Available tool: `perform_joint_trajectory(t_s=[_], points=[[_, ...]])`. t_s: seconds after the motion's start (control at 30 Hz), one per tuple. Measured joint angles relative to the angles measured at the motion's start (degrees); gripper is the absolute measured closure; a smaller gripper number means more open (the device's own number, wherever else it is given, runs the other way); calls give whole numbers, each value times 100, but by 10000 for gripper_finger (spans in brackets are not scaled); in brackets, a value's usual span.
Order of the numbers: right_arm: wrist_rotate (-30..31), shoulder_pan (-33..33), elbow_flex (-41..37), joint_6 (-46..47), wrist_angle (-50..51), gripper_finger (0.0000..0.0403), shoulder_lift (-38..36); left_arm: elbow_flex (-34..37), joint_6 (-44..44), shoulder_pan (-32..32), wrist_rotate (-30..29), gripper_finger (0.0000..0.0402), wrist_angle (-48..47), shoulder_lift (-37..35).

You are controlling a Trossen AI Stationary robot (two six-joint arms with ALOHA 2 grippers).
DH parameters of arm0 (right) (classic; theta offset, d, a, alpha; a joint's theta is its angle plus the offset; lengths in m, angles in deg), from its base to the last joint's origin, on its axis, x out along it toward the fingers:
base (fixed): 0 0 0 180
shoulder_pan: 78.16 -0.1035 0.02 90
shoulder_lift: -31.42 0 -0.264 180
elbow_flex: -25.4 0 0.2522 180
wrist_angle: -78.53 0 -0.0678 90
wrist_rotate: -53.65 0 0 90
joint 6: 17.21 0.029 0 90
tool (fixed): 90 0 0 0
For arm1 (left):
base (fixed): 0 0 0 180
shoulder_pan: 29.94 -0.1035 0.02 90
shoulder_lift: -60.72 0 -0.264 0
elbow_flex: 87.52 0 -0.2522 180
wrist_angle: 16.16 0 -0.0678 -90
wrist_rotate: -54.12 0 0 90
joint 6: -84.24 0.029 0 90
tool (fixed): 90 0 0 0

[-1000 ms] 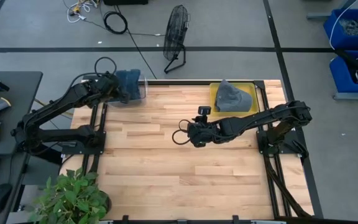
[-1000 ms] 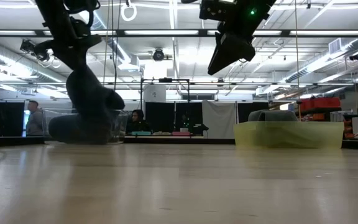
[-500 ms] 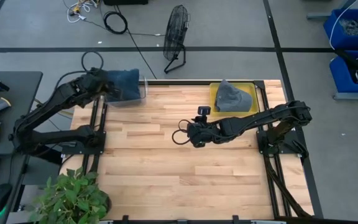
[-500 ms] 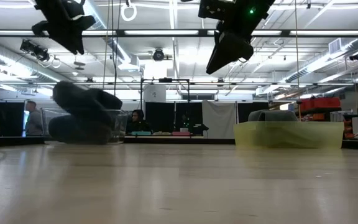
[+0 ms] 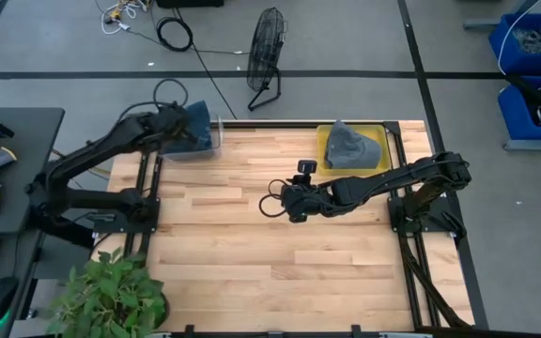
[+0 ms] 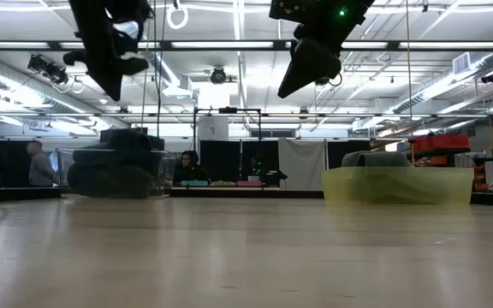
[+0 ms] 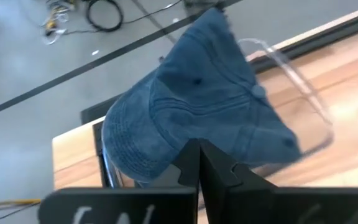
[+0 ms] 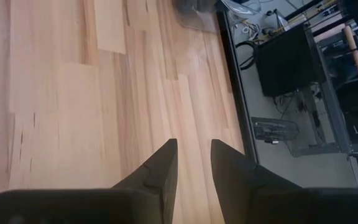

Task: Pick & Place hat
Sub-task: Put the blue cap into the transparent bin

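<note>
The left gripper (image 7: 199,163) hangs above the clear bin (image 5: 198,139) at the table's far left corner, its fingers pressed together with nothing between them, and the blue hat (image 7: 197,118) lies loose directly below, draped over the bin's rim rather than settled flat. In the low view the same gripper (image 6: 112,81) sits clear above the dark heap of the hat (image 6: 118,161), apart from it. The drop looks done, so the step in hand is likely pressing the hat into the bin with the closed fingers: push straight down, since a sideways pull could catch the fabric or nudge the light bin off the table (image 5: 252,244) edge. Toward the middle of the table from the bin, the right gripper (image 8: 191,163) waits in the air with its fingers slightly parted and empty, well apart from the bin. Beyond it, along the same far edge as the bin, a yellow tray (image 5: 325,141) carries a grey hat (image 5: 353,147), probably next in line. A fan (image 5: 267,47) stands on the floor behind the bin.
</note>
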Motion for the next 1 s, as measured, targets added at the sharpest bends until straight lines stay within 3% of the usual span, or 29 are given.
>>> perform_joint_trajectory(t_s=[0.17, 0.67, 0.83, 1.0], points=[[1, -2, 0, 0, -4, 302, -2, 4, -307, -101, -497, 398, 153, 620], [-304, -2, 0, 116, -10, 302, 0, 4, -1374, -343, -733, 397, 214, 1695], [-304, -2, 0, 133, -9, 302, 1, 4, -1529, -352, -749, 397, 292, 2113], [-304, -2, 0, 133, -8, 302, 1, 4, -1478, -352, -406, 397, 566, 2628]])
